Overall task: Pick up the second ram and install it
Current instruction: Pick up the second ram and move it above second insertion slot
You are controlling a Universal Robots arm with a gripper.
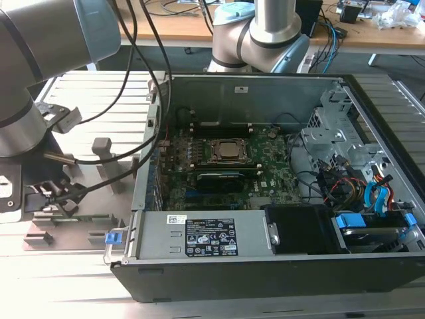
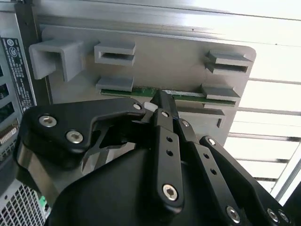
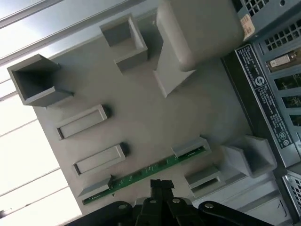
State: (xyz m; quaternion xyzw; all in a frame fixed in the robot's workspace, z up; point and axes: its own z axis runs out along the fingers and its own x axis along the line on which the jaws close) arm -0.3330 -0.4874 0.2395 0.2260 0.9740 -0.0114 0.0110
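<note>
at the exterior view's left the grey arm (image 1: 26,80) bends down over the grey slotted holder tray (image 1: 103,149), which lies on the ribbed metal table (image 1: 86,93) just beside the open computer case (image 1: 246,279). dark cables (image 1: 143,40) run down from the top of the picture past the case wall toward the arm's lower end. the second ram (image 2: 136,90) lies in the tray, a thin green stick standing on its long edge. in the second wrist view its two ends pass under grey slot blocks, and the narrow black tip of the gripper (image 2: 162,100) stands right at its middle, touching or all but touching its upper edge. in the first wrist view the tip sits just beside the middle of the second ram, which is seated in its slots. the gripper is together, not clamped on the stick. further right in the exterior view, inside the case, the green motherboard (image 1: 265,179) lies flat with the cpu socket (image 1: 226,151) near its middle. a grey metal box with a label (image 1: 199,239) runs along the case's near side, with a blue clip (image 1: 114,236) at its left end and a black duct (image 1: 299,229) at its right end. at the exterior view's right a metal drive cage (image 1: 332,133) stands over a tangle of blue and red cables (image 1: 372,193). behind the case the base of another arm (image 1: 265,33) rises in front of a wooden bench (image 1: 372,36).
</note>
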